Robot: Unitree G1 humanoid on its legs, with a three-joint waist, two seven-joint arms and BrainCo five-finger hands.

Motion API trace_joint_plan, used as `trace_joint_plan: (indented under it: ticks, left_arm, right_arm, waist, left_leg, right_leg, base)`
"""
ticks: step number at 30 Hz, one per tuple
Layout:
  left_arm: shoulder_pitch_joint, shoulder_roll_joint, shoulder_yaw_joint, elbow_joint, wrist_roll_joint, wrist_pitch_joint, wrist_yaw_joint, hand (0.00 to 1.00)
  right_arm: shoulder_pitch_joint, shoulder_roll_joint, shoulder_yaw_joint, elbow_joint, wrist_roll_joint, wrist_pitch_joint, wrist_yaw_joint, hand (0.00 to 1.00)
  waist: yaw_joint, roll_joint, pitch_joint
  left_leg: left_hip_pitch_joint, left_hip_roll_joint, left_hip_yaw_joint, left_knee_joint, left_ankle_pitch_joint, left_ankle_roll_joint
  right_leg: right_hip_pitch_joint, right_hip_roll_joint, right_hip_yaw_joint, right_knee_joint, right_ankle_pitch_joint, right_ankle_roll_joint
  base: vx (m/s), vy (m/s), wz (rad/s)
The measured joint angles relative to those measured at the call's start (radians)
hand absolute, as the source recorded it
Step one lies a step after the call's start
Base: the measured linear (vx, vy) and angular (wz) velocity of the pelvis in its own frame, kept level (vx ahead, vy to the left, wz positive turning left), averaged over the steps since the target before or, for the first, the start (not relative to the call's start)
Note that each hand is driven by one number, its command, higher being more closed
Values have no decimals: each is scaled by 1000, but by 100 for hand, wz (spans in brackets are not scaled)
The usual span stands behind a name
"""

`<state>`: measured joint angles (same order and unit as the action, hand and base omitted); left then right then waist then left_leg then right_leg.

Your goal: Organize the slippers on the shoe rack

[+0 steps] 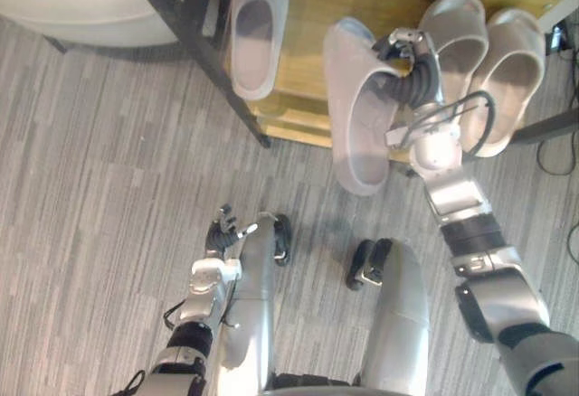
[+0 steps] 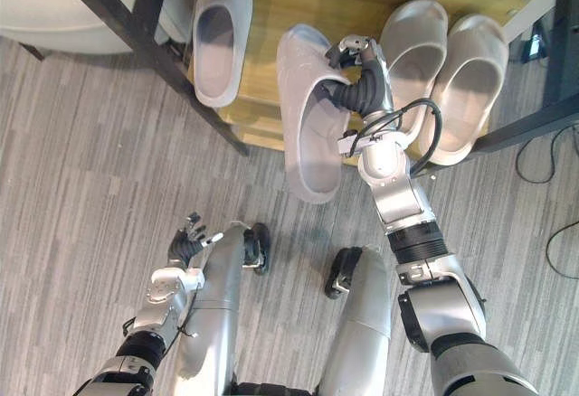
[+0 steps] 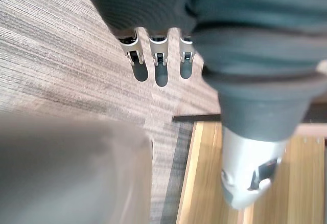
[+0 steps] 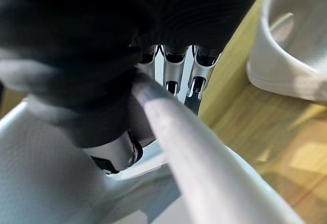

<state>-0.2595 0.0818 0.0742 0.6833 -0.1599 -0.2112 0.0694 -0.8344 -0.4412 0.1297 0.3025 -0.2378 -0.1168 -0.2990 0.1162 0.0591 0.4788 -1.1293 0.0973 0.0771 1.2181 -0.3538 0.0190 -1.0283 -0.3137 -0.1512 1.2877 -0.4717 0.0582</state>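
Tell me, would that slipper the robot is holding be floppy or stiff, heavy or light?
Probably fairly stiff: the slipper holds its moulded shape though the right hand grips just one rim. Likely light, since the fingers alone carry it by that edge. Its smooth surface looks slippery, so it might pivot in the grip.

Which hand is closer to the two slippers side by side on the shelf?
Right. The right hand holds another slipper just beside that pair; the left hand hangs low over the floor.
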Motion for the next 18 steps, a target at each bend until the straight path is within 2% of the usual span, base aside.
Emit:
trace_joint_plan:
  ticks: [5, 9, 13, 18]
  left_arm:
    - [-3, 17, 38, 16, 1, 8, 42, 0]
    - [26, 16, 34, 100, 3, 52, 62, 0]
    - [35, 12, 14, 104, 1, 50, 65, 0]
    - [35, 5, 12, 105, -2, 47, 70, 0]
  right_arm:
    - [-76, -1, -51, 27, -38, 36, -54, 100]
    - [-156, -5, -89, 119, -38, 61, -85, 100]
    - [-215, -16, -89, 202, -38, 73, -106, 100]
    - [-294, -47, -88, 279, -34, 69, -110, 100]
  waist:
    - [14, -14, 8]
    - [25, -20, 11]
    - [46, -28, 16]
    - [52, -28, 16]
  left_leg:
    - [-52, 1, -5, 14, 4, -8]
    - [-88, -1, -14, 23, 4, -8]
    - [-113, -11, -17, 25, 6, -11]
    - [-132, -23, -28, 25, 9, -12]
  right_leg:
    - [-53, -1, 1, 20, -7, -4]
    - [-78, -3, -6, 26, -8, -7]
    - [-99, -16, -10, 37, -14, -8]
    - [-106, -26, -21, 37, -16, -7]
  base:
    - [46, -23, 3]
    - [66, -19, 6]
    - [54, -23, 9]
    - [40, -20, 8]
